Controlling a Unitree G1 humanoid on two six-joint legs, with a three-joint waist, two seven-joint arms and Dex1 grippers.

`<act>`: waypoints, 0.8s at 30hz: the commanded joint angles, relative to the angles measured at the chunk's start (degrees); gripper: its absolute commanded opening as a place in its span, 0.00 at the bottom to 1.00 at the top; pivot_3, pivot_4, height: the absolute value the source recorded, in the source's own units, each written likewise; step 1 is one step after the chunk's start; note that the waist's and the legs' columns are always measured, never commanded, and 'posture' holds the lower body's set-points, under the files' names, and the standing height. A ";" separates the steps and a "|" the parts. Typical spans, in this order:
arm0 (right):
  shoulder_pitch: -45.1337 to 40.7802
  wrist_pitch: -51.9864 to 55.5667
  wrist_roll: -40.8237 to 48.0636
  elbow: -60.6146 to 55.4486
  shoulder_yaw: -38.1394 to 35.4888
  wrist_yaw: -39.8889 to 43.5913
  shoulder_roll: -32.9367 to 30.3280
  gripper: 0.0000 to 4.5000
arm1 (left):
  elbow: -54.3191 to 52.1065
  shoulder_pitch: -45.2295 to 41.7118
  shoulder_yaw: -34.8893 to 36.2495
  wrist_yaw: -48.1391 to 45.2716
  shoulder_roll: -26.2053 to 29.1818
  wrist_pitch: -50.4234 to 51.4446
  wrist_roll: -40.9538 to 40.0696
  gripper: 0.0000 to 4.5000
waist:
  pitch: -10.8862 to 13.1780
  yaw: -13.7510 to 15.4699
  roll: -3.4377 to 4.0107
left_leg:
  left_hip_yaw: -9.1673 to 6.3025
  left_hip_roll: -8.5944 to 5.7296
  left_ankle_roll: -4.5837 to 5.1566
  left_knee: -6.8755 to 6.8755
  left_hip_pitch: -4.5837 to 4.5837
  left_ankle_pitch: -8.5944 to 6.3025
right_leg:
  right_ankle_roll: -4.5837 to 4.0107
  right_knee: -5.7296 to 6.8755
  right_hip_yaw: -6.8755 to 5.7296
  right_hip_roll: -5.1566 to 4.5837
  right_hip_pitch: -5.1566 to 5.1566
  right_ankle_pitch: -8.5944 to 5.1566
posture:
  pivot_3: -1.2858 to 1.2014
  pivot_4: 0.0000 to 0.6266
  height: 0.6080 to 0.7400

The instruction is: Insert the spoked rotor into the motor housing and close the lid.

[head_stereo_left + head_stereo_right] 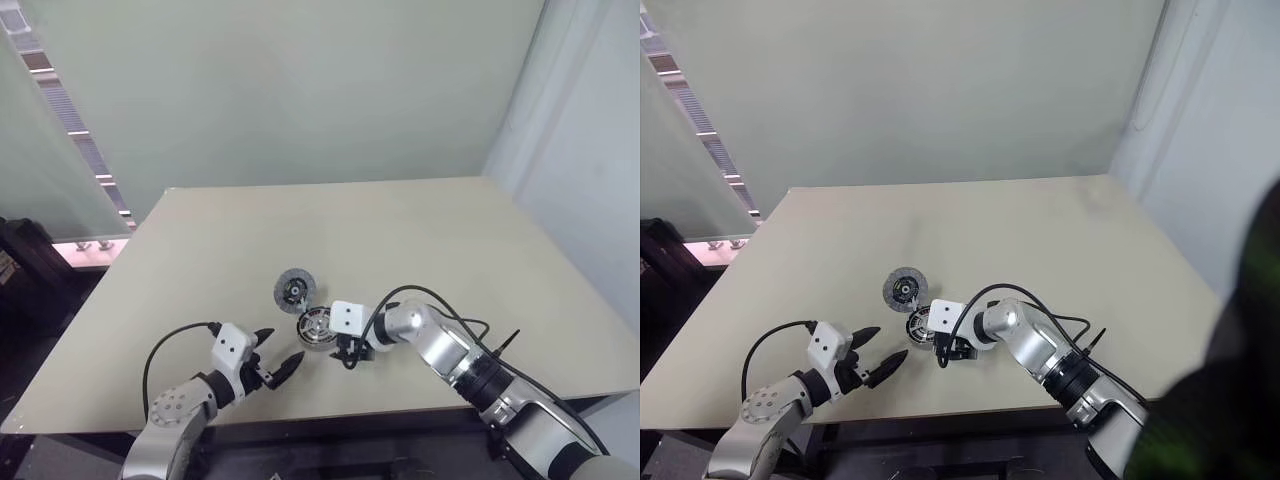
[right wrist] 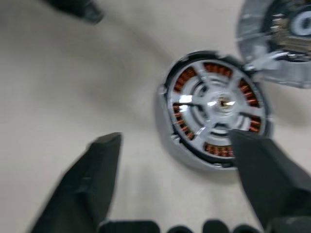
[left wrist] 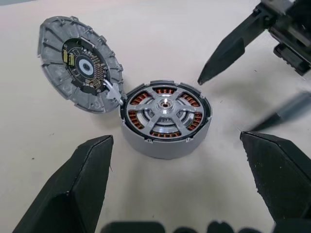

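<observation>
Left gripper (image 1: 279, 361) wide open, empty, near the table's front edge, a little left of the housing (image 3: 165, 118). Rotor (image 3: 165, 104) already sits in the housing; lid (image 3: 79, 69) leans open against its far-left rim. Right gripper (image 1: 352, 357) spread wide, empty, just right of the housing, so nearer for closing.

Lid (image 2: 279, 41) (cut off, blurred)

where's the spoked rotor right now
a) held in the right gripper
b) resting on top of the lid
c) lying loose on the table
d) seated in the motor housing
d: the spoked rotor sits inside the motor housing, copper windings showing between its spokes; the lid stands open beside it.
</observation>
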 commanded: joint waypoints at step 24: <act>-7.28 -11.65 -16.18 9.75 4.35 -0.49 3.14 0.99 | -0.99 -0.02 -0.35 0.34 -0.82 -0.96 -0.11 1.00 | 0.00 -0.01 -0.01 | 0.01 0.01 -0.01 0.03 0.06 0.01 | -0.19 0.06 -0.02 0.01 0.00 0.17 | 0.52 0.00 1.00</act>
